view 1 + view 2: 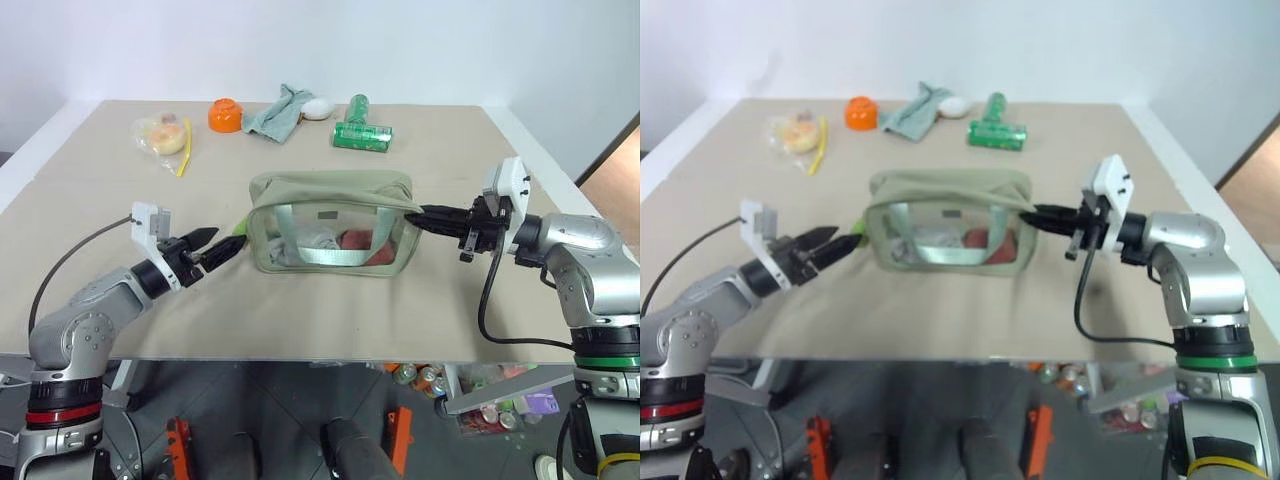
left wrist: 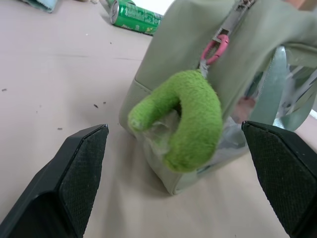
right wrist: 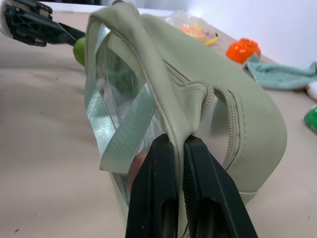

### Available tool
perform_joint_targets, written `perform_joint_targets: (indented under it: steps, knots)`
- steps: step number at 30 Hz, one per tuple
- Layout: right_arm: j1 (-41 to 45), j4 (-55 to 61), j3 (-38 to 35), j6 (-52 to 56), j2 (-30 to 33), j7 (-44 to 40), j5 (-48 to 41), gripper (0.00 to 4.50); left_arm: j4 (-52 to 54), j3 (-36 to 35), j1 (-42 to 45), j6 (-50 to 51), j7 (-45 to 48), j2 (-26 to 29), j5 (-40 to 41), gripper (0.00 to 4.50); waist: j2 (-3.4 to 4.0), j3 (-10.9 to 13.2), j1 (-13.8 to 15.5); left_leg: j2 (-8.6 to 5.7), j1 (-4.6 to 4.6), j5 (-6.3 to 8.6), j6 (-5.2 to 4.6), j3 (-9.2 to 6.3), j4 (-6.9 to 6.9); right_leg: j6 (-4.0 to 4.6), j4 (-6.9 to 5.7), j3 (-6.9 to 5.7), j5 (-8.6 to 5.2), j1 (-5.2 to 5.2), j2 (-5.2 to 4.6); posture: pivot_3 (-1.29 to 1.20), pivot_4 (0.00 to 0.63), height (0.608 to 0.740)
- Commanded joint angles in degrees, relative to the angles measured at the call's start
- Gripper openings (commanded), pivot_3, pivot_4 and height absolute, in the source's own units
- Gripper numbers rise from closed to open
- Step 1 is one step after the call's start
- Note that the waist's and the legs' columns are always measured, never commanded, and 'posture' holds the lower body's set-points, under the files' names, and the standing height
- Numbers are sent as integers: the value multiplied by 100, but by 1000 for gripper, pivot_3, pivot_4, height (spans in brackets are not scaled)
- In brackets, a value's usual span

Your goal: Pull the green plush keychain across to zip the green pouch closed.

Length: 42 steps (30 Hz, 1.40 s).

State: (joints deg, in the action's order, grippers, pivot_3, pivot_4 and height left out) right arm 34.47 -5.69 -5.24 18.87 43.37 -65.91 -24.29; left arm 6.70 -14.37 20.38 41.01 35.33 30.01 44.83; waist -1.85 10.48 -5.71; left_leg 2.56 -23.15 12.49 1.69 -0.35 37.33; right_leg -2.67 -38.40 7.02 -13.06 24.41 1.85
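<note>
On 1 beige table (image 1: 120, 300) we count 1 green pouch (image 1: 330, 195), 2 grippers, 1 grey-green cloth (image 1: 278, 112), 2 green cans, 1 clear bag of food (image 1: 160, 135), 1 orange bowl (image 1: 225, 114), 1 white round object (image 1: 317, 108), 1 yellow stick (image 1: 184, 150) and 1 green plush keychain (image 2: 190, 121).

We take the pouch as our landmark. It sits upright at mid-table, its clear window and pale strap facing the robot, with a reddish item visible inside. All the smaller clutter lies beyond the pouch, toward the far edge: the cloth, bowl and white object behind it, the cans behind and toward its right end, the food bag and yellow stick behind and well toward its left.

The right gripper (image 3: 182, 148) is clenched on the pouch's right end, its 2 black fingers pinching a fold of fabric beside the zipper track.

The keychain hangs from a pink clip (image 2: 216, 47) on the zipper pull at the pouch's left end, draped against that end wall.

The left gripper (image 1: 213, 247) stands spread wide just off that same end, grasping nothing. In the left wrist view the keychain lies between its 2 fingers (image 2: 81, 163), touching neither.
</note>
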Motion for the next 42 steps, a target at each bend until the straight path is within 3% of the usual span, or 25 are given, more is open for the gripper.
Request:
perform_joint_targets:
  steps: [1, 6, 9, 20, 30, 37, 42]
  knots:
    - [-52, -17, -25, -117, -12, -21, 23, 27, -22, 11, 178, -364, 123, -17, -198, 4500, 0, 0, -1, 0, 0, 0, 0, 0, 0, 0, 0, 0, 0, 0, 0, 0, 150, 740]
    - [-146, -45, -49, -147, -32, 39, 11, 27, -69, 99, 306, -507, 175, -80, -324, 4500, 0, 0, -5, 0, 0, 0, 0, -1, -2, 0, 0, 0, 0, 0, 0, 0, 150, 740]
    - [-183, -65, -48, -185, -39, 65, 18, 0, -118, 76, 351, -472, 222, -120, -305, 3734, 0, 0, -5, 0, 0, 0, 0, 0, -1, -1, 0, 1, 0, 0, 0, 0, 150, 740]
    - [-213, -106, -41, -264, 26, 82, 44, 0, -473, 260, 440, -556, 495, -78, -634, 37, 0, 0, -5, -1, 0, 0, 0, 0, -1, -2, 0, 1, 1, -1, 0, 0, 150, 740]
    - [-197, -129, -35, -310, 32, 88, 73, 0, -480, 189, 607, -867, 475, -170, -872, 37, 0, 0, -5, -1, -1, 0, 0, 0, -1, -2, 1, 2, 1, -1, -1, 0, 150, 740]
    - [-184, -180, -43, -357, 42, 68, 89, 0, -40, -482, 967, -638, 205, -165, -130, 37, -1, 0, -4, -1, -3, 0, 0, -1, -1, -4, 1, 1, 1, -1, 0, 0, 150, 740]
    - [-148, -248, -10, -406, 41, 50, 110, 0, 311, -149, 1402, -408, 222, -180, 80, 37, -1, 0, 2, -4, -5, 0, 0, -1, 1, -8, 4, 2, 1, -3, -3, 0, 150, 740]
